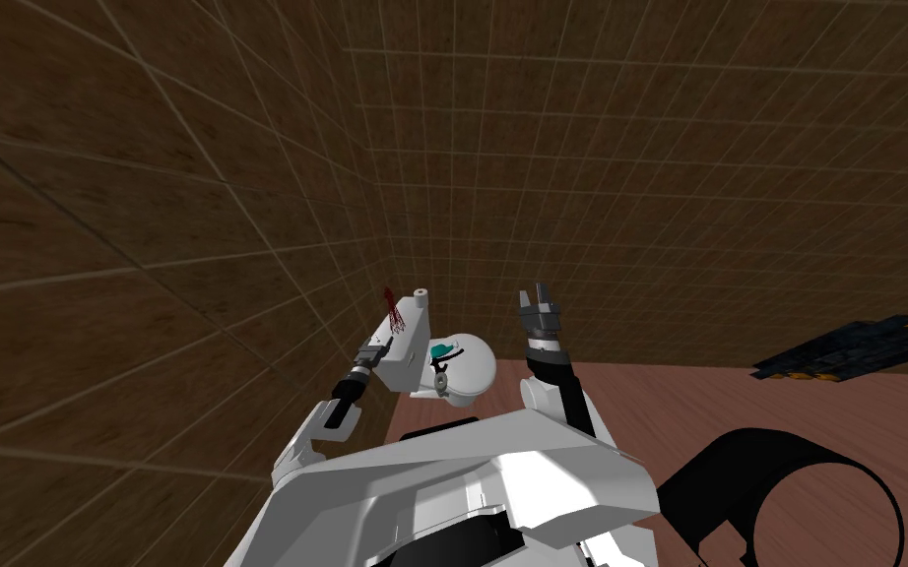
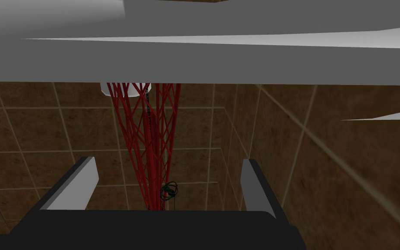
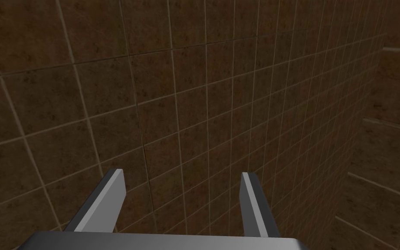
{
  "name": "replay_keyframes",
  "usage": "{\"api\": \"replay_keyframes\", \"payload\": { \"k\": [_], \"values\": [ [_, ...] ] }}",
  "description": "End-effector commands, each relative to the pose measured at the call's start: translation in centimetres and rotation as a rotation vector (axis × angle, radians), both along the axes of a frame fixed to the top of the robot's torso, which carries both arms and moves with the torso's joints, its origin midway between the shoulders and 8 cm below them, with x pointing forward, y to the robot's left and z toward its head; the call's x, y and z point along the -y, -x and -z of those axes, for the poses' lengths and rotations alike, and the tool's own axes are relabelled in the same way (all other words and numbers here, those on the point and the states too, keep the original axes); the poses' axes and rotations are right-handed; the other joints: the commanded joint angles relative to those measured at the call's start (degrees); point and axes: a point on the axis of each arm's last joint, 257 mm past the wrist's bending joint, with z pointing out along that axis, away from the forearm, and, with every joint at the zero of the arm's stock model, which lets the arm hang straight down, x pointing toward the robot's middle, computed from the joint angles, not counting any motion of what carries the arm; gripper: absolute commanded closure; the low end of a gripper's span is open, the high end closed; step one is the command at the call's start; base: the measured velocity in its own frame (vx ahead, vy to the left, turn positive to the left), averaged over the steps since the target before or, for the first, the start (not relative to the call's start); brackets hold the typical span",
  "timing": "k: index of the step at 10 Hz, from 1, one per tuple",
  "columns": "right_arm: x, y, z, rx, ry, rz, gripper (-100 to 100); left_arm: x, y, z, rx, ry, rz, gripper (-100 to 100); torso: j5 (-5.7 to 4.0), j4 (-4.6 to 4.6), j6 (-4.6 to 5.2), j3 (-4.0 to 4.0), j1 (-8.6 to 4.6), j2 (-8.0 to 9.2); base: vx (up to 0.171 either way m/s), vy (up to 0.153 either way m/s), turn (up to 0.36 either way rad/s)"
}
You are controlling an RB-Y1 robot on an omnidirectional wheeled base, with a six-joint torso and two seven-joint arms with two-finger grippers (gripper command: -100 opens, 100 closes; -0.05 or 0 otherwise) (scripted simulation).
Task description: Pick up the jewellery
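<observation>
Brown tiled walls [image 1: 639,148] with pale grout lines take up most of what we see, and they meet in a corner ahead of us. Below them lies a reddish-brown floor [image 1: 698,413]. On it, well off to our right, are a black open-ended cylinder [image 1: 728,463] and, farther back by the wall, a flat dark mat [image 1: 866,349].

In the corner stands a white toilet [image 1: 472,379] with its tank [image 1: 405,359] against the wall. Something small and teal [image 1: 439,350] shows at the bowl. A short white cylinder [image 1: 421,292] sits on top of the tank.

Our left pincer [image 1: 380,346] [image 2: 168,159] is up at the tank, on the side next to the wall, with its fingers [image 2: 77,182] standing apart. The jewellery [image 1: 393,310] [image 2: 149,143], a long strand of red lattice, is at the tank's upper part beside the wall. In the left wrist view it runs out from the pincer's dark body, straight through the gap between the blades and touching neither, and ends under a broad grey slab [image 2: 238,60]. A tiny dark green tangle [image 2: 168,191] clings to the strand just above the pincer's body.

Our right pincer [image 1: 539,291] [image 3: 181,172] is raised beside the bowl, pointing at the tiled wall, its fingers apart with nothing between them
</observation>
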Motion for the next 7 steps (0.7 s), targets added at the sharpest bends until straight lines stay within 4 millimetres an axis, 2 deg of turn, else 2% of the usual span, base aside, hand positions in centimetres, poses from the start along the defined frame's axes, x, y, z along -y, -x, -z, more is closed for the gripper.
{"api": "replay_keyframes", "payload": {
  "k": [1, 2, 6, 7],
  "values": [
    [0.00, 0.00, 0.00, 0.000, 0.000, 0.000, 0, 0.00, 0.00, 0.00, 0.000, 0.000, 0.000, -100, 0.00, 0.00, 0.00, 0.00, 0.00, 0.00, 0.000, 0.000, 0.000],
    [0.00, 0.00, 0.00, 0.000, 0.000, 0.000, 0, 0.00, 0.00, 0.00, 0.000, 0.000, 0.000, 100, 0.00, -0.01, 0.00, -0.01, 0.01, -0.02, 0.000, 0.000, 0.000],
    [0.00, 0.00, 0.00, 0.000, 0.000, 0.000, 0, 0.00, 0.00, 0.00, 0.000, 0.000, 0.000, 100, 0.01, -0.01, 0.00, -0.02, 0.01, -0.04, 0.000, 0.000, 0.000],
    [0.00, 0.00, 0.00, 0.000, 0.000, 0.000, 0, 0.00, 0.00, 0.00, 0.000, 0.000, 0.000, 0, 0.01, -0.01, 0.00, -0.02, 0.01, -0.04, 0.000, 0.000, 0.000]
  ]
}}
